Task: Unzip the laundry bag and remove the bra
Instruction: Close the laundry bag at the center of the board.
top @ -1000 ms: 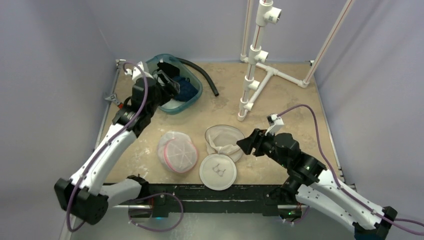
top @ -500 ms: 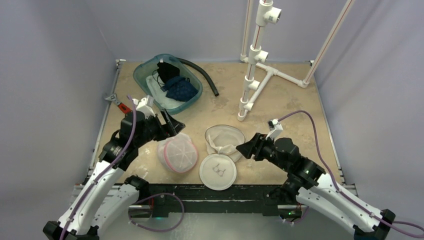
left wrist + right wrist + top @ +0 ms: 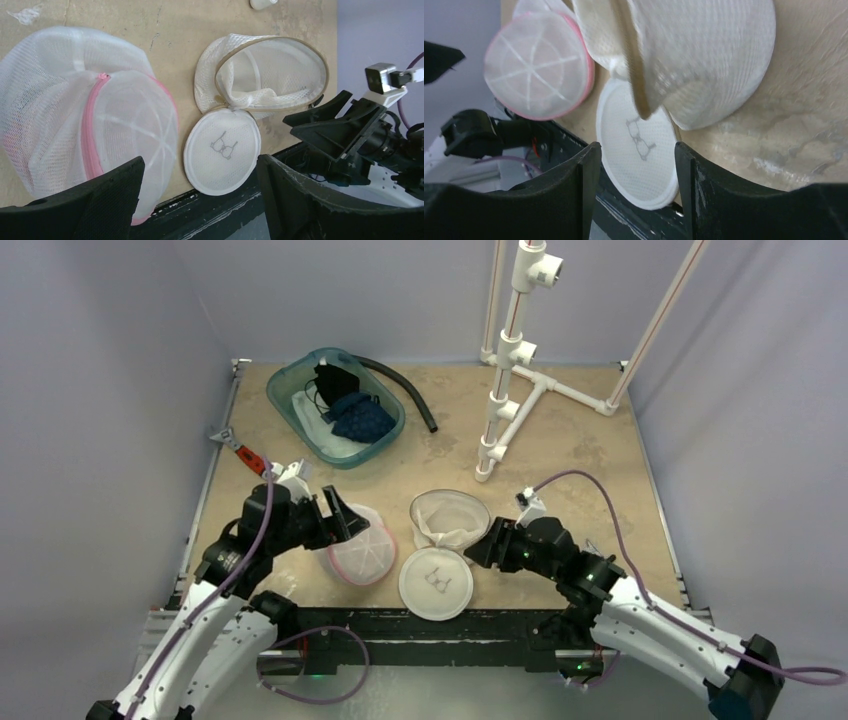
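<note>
**Left claw (image 3: 343, 518) and right claw (image 3: 474, 545) open at the front of the desk (image 3: 560, 440).**
The left claw stands wide and empty just above the laundry bag (image 3: 355, 552), which lies with its pink zipper shut. Its contents cannot be made out. To its right lie an unzipped beige bag (image 3: 450, 510) and a round lid (image 3: 435, 583). The right claw, partly open and holding nothing, sits just beside that beige bag.

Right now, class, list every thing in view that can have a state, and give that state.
Pink-zip laundry bag: zipped shut.
Beige-rim laundry bag: unzipped, mouth gaping.
Round lid: flopped open, lying flat.
Teal bin: holding dark garments.
Left pincer: open, empty.
Right pincer: open, empty.
</note>
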Available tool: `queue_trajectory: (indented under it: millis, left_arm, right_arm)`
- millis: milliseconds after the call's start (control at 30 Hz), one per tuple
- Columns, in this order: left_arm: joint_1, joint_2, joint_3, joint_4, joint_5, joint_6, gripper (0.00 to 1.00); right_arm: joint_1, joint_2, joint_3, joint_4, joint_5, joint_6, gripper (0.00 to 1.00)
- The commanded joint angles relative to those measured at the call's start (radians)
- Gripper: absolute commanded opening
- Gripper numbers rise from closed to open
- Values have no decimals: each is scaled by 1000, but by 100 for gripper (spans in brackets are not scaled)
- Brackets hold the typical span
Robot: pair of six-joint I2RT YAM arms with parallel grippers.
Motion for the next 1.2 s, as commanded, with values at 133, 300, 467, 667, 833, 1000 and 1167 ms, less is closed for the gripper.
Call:
queue_trajectory:
  millis: [133, 300, 467, 667, 833, 1000, 1167]
  left_arm:
    - [-3, 106, -74, 175, 57, -45, 80]
    - [-28, 215, -57, 247, 41, -24, 80]
    - [-103, 335, -24, 304, -14, -23, 81]
    - [-153, 388, -32, 356, -55, -39, 80]
    - [-153, 341, -44, 362, -71, -39, 80]
    - [-154, 290, -32, 356, -105, 24, 84]
    - [-154, 246, -11, 389, -82, 52, 98]
  right_arm:
    - [61, -60, -185, 133, -153, 124, 58]
    - [76, -52, -247, 197, -182, 144, 55]
    - [83, 87, -272, 302, -219, 141, 50]
    - [87, 137, -243, 352, -241, 129, 22]
    - [87, 29, -181, 263, -240, 146, 0]
    - [86, -89, -153, 197, -263, 211, 0]
    - [86, -173, -153, 185, -248, 309, 0]
